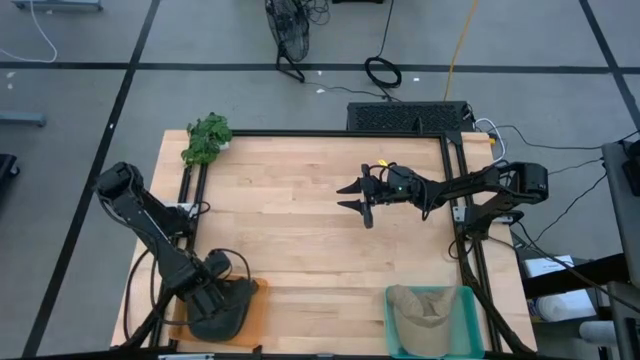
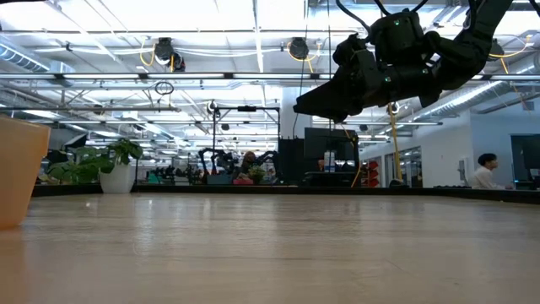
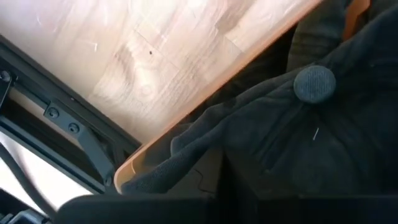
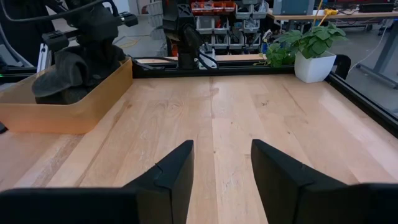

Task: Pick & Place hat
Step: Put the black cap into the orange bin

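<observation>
Two containers sat along the near edge of the wooden table (image 1: pixel 300 230). At the left corner was an orange bin (image 1: pixel 250 310), and a dark hat (image 1: pixel 225 310) lay in it, slumped inside the bin's walls; the left wrist view showed the hat's crown button (image 3: pixel 314 83) and soft folds of dark fabric spilling toward the bin's pale rim (image 3: pixel 186 127). The left gripper (image 1: pixel 213 285) was down in that bin, right on the dark hat, with its fingers closed. At the right corner stood a teal bin (image 1: pixel 470 310) holding a tan hat (image 1: pixel 420 305), which filled most of it. The right gripper (image 1: pixel 355 197) hung in the air above the middle of the table, well apart from both bins, its fingers (image 4: pixel 171 171) spread apart with nothing between them; in the low view it showed high above the bare wood. From the right wrist view the orange bin (image 4: pixel 74 102) and the dark hat (image 4: pixel 62 74) appeared across the table with the left arm over them. A potted plant (image 1: pixel 206 138) stood at the far left corner of the table.
</observation>
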Controlling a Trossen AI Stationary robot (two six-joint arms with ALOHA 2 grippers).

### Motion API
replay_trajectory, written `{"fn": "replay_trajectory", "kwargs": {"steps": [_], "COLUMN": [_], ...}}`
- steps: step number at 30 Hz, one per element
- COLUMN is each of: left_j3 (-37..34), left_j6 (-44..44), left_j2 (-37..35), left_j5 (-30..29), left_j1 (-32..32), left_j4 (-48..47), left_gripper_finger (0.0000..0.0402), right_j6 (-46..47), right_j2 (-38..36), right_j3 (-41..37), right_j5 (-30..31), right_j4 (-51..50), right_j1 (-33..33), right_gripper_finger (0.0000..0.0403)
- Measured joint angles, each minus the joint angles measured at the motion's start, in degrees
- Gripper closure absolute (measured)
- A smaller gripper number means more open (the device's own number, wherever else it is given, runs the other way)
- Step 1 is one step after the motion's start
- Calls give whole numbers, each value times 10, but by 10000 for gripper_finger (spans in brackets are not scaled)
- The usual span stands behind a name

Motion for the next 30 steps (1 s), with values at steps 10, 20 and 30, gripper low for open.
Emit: {"fn": "replay_trajectory", "kwargs": {"steps": [10, 20, 30], "left_j3": [0, 4, 112], "left_j6": [-25, -11, -26], "left_j2": [0, 0, 0], "left_j5": [-28, 25, -86], "left_j1": [0, 29, 36], "left_j4": [44, 49, -78], "left_gripper_finger": [376, 376, 376], "right_j6": [0, -6, -7], "right_j2": [0, 0, 0], "right_j3": [0, 0, 0], "right_j5": [0, 0, 0], "right_j4": [0, 11, 17], "right_j1": [0, 0, 0], "right_gripper_finger": [264, 264, 264]}}
